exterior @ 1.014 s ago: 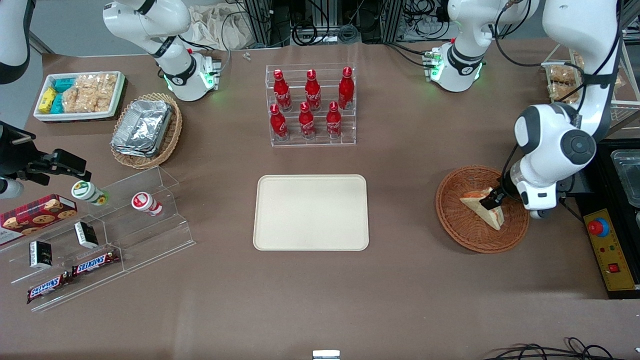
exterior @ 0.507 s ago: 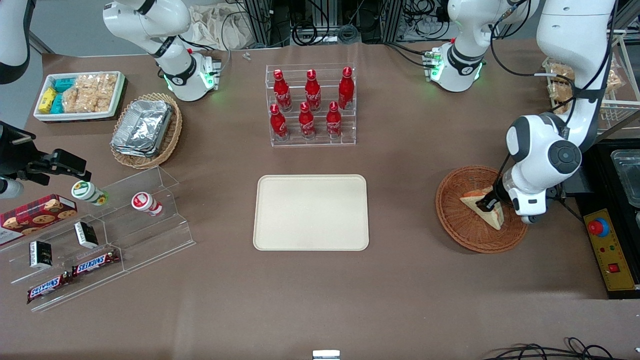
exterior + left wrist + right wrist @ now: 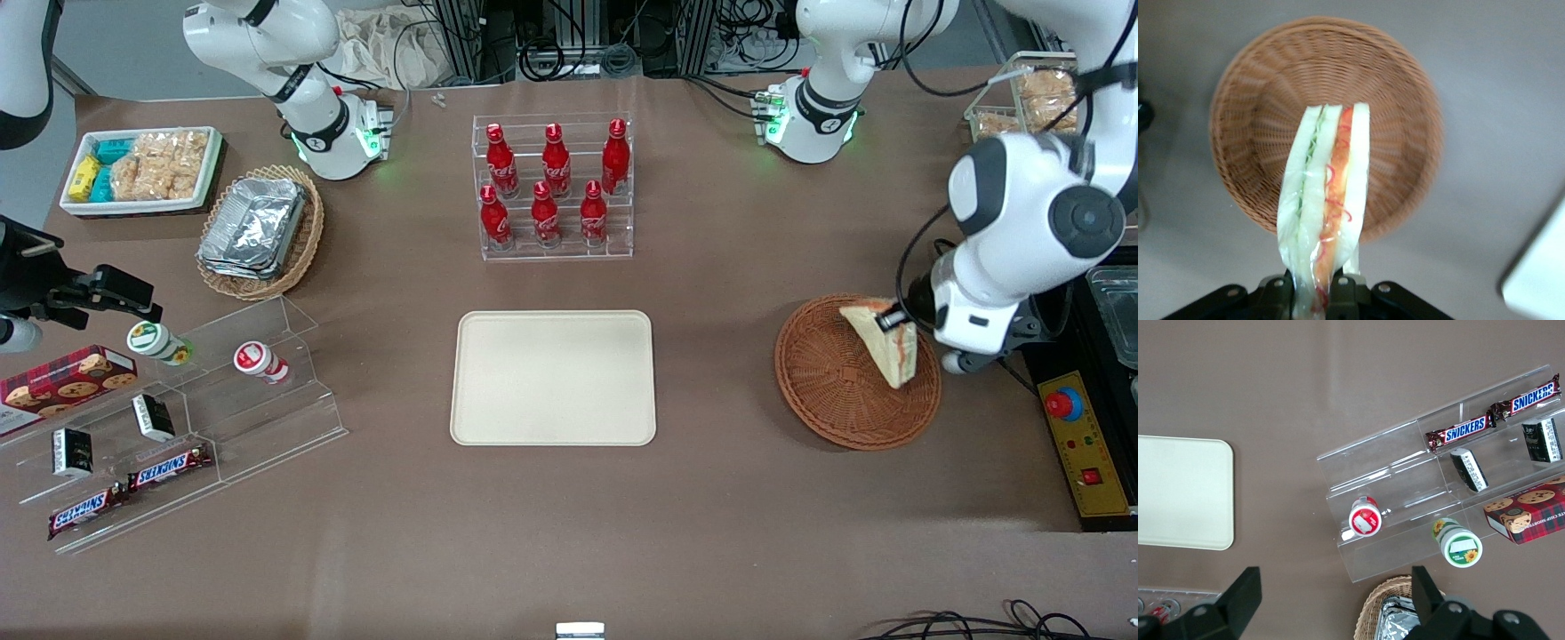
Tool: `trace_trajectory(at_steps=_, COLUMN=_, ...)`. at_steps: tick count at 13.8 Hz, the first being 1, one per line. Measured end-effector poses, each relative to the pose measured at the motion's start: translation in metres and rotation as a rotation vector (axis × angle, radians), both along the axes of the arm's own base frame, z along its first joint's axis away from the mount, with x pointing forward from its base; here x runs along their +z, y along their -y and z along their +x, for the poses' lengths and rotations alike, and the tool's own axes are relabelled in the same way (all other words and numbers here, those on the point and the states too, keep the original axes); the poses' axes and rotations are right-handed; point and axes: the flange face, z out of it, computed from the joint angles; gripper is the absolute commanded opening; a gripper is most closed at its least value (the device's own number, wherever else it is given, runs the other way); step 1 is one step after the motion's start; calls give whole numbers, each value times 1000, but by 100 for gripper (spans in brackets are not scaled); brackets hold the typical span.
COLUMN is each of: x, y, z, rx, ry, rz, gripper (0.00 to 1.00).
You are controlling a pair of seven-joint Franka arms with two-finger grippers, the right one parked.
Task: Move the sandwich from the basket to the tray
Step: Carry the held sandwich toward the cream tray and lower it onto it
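My left gripper (image 3: pixel 892 318) is shut on the sandwich (image 3: pixel 884 341), a white bread wedge with red, orange and green filling. It hangs in the air above the reddish-brown wicker basket (image 3: pixel 827 391), over the basket's rim on the working arm's side. In the left wrist view the sandwich (image 3: pixel 1326 200) is pinched between the fingers (image 3: pixel 1341 295) at its end, with the basket (image 3: pixel 1258 100) bare below it. The cream tray (image 3: pixel 553 378) lies flat at the table's middle, nothing on it; its corner shows as the tray (image 3: pixel 1538 267) in the left wrist view.
A clear rack of red cola bottles (image 3: pixel 553 188) stands farther from the front camera than the tray. A yellow control box with a red button (image 3: pixel 1081 444) lies at the working arm's end. A tan basket of foil containers (image 3: pixel 260 233), a white snack bin (image 3: pixel 140 169) and acrylic shelves (image 3: pixel 178 418) lie toward the parked arm's end.
The gripper has risen with the sandwich, lifting it out of the basket, where it lay half a second ago. The arm's wrist swung upward.
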Motion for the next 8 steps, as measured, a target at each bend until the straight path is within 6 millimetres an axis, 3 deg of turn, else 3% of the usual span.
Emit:
trace_trajectory(at_steps=1, x=11, y=32, z=-2, rx=-72, ry=11, rz=-21, gripper=0)
trace_trajectory(at_steps=3, x=12, y=107, z=-9, rx=-205, ry=15, rz=-49, gripper=0)
trace_trajectory(at_steps=5, x=-4, y=180, z=-17, rx=-309, ry=4, rz=-71, gripper=0)
trace_trajectory(at_steps=8, x=-48, y=265, z=-31, rx=-346, ry=45, rz=-43, gripper=0)
